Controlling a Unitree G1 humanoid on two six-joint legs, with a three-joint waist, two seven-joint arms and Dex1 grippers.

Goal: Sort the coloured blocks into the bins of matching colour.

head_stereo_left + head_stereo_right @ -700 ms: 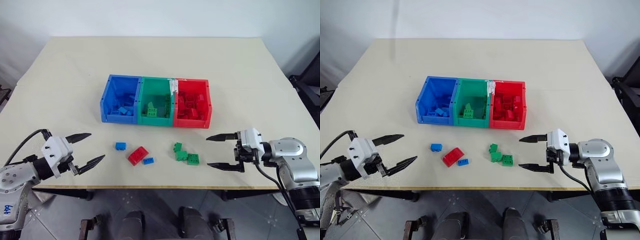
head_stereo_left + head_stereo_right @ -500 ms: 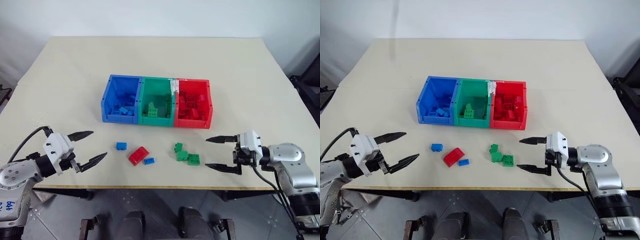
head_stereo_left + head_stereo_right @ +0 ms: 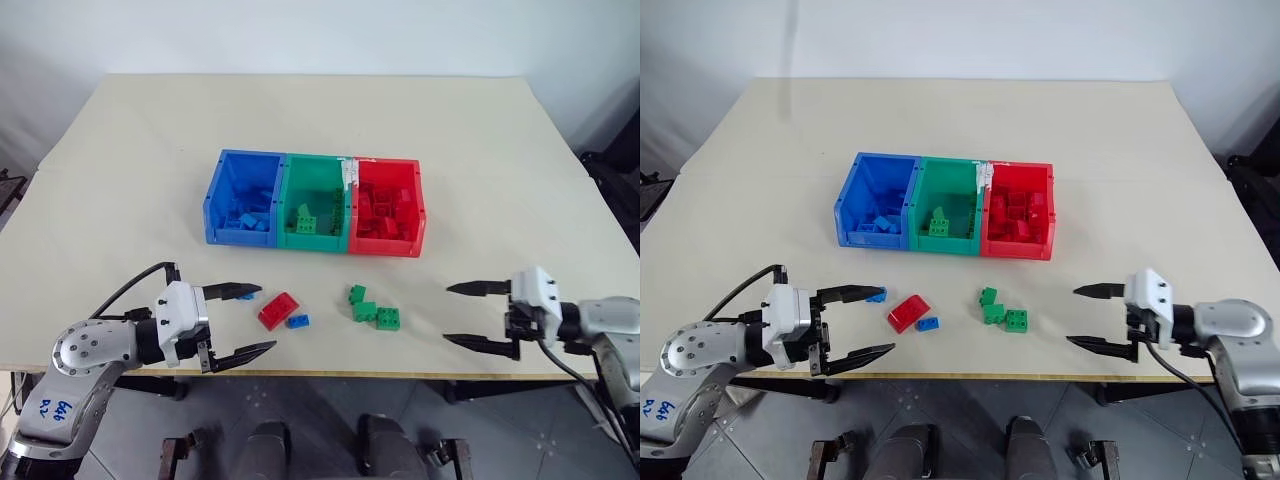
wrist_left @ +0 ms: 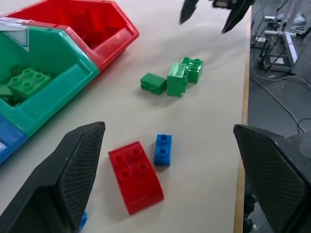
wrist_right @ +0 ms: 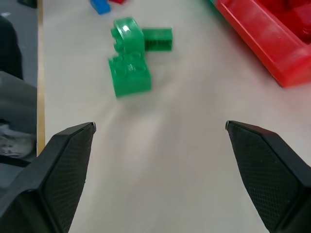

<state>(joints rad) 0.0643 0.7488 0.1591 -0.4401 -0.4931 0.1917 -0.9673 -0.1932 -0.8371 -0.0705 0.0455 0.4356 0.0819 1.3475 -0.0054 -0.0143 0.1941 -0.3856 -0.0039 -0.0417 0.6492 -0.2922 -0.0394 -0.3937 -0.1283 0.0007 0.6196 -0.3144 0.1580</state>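
- Beige table (image 3: pixel 500 150): near edge, left gripper (image 3: pixel 243 320) and right gripper (image 3: pixel 463 315) both spread wide, holding nothing.
- Loose ahead: red block (image 3: pixel 277 310) touching small blue block (image 3: pixel 298 321); another blue block (image 3: pixel 246 296) behind left fingertip; green blocks (image 3: pixel 374 311) clustered, unobstructed.
- Farther: blue bin (image 3: pixel 212 200), green bin (image 3: pixel 316 167), red bin (image 3: pixel 415 200) joined, each holding matching bricks.

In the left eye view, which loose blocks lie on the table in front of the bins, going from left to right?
Small blue studded plastic brick → large red studded brick → second small blue brick → cluster of green studded bricks.
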